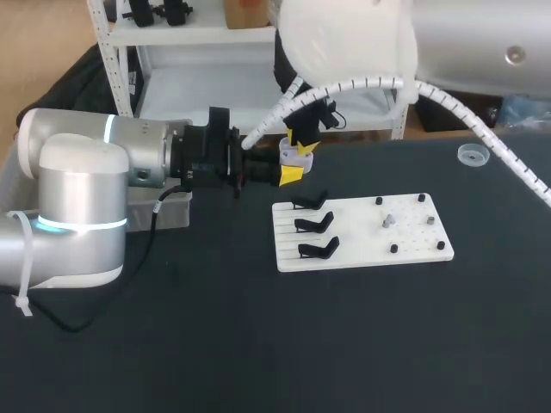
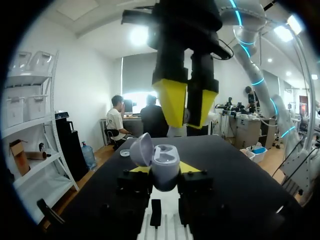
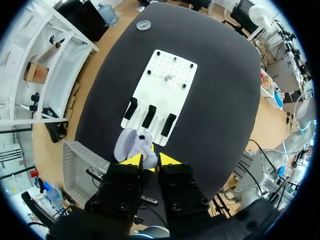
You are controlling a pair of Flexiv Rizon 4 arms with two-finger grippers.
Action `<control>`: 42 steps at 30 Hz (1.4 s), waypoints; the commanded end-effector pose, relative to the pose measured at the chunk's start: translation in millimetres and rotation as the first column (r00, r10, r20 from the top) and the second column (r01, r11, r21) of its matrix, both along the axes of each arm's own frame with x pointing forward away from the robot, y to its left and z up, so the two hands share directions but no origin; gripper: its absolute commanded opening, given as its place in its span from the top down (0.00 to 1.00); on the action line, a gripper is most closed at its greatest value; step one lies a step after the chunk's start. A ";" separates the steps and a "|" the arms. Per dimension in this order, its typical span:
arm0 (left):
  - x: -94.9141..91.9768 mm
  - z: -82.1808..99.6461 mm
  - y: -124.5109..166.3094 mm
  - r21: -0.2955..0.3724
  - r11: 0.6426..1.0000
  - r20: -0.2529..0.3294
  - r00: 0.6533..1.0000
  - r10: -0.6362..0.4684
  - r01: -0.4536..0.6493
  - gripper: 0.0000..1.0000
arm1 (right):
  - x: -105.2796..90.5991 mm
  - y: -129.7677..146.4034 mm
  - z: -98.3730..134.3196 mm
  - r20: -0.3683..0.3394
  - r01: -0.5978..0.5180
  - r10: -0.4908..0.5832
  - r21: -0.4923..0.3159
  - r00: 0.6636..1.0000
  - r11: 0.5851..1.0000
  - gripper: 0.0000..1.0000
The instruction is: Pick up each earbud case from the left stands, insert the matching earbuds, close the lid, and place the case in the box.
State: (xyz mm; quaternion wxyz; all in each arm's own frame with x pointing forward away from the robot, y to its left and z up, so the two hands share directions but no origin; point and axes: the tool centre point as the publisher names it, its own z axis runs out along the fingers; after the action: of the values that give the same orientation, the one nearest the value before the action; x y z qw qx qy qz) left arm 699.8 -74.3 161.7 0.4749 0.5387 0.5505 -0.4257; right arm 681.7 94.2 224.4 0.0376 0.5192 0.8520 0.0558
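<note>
Left claw (image 2: 165,168), narrowly parted, clamps the open earbud case (image 2: 161,161).

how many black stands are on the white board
3, in a column on the white board's left part: rear stand, middle stand, front stand. All are empty; none seems hidden.
</note>
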 end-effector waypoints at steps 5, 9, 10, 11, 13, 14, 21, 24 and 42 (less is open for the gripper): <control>-1.5 -0.5 0.1 -0.002 1.000 0.003 1.000 0.005 -0.005 1.00 | 2.7 -5.9 -4.1 0.011 -0.023 0.023 0.003 1.000 1.000 1.00; -1.5 -0.5 0.1 -0.002 1.000 0.003 1.000 0.005 -0.005 1.00 | 4.8 -6.2 -5.1 0.009 -0.029 0.029 -0.001 1.000 1.000 1.00; -1.5 -0.5 0.1 -0.002 1.000 0.003 1.000 0.005 -0.005 1.00 | 5.3 -6.1 -5.8 0.006 -0.030 0.030 0.000 1.000 1.000 1.00; -1.5 -0.5 0.1 -0.002 1.000 0.003 1.000 0.005 -0.005 1.00 | 5.7 -6.0 -6.6 0.005 -0.030 0.030 0.000 1.000 1.000 1.00; -1.5 -0.5 0.1 -0.002 1.000 0.003 1.000 0.005 -0.005 1.00 | 6.2 -5.4 -7.8 -0.002 -0.033 0.033 0.002 0.999 0.999 1.00; -1.5 -0.5 0.1 -0.002 1.000 0.003 1.000 0.005 -0.005 1.00 | 6.4 -5.1 -8.1 -0.003 -0.033 0.033 0.002 0.999 0.999 1.00; -1.5 -0.5 0.1 -0.002 1.000 0.003 1.000 0.005 -0.005 1.00 | 8.4 -2.2 -8.1 -0.002 -0.036 0.036 0.008 0.999 0.999 1.00; -1.5 -0.5 0.1 -0.002 1.000 0.003 1.000 0.005 -0.005 1.00 | 8.8 -1.2 -8.6 -0.003 -0.037 0.037 0.008 0.999 0.999 1.00; -1.5 -0.5 0.1 -0.002 1.000 0.003 1.000 0.005 -0.005 1.00 | 11.1 -1.9 -17.4 -0.016 -0.036 0.036 -0.004 0.999 0.999 1.00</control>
State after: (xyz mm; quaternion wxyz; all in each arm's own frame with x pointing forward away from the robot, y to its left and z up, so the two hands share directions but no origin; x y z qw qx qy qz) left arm 699.8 -74.2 161.3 0.4748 0.5387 0.5506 -0.4256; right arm 690.8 91.6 208.9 0.0324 0.5040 0.8615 0.0525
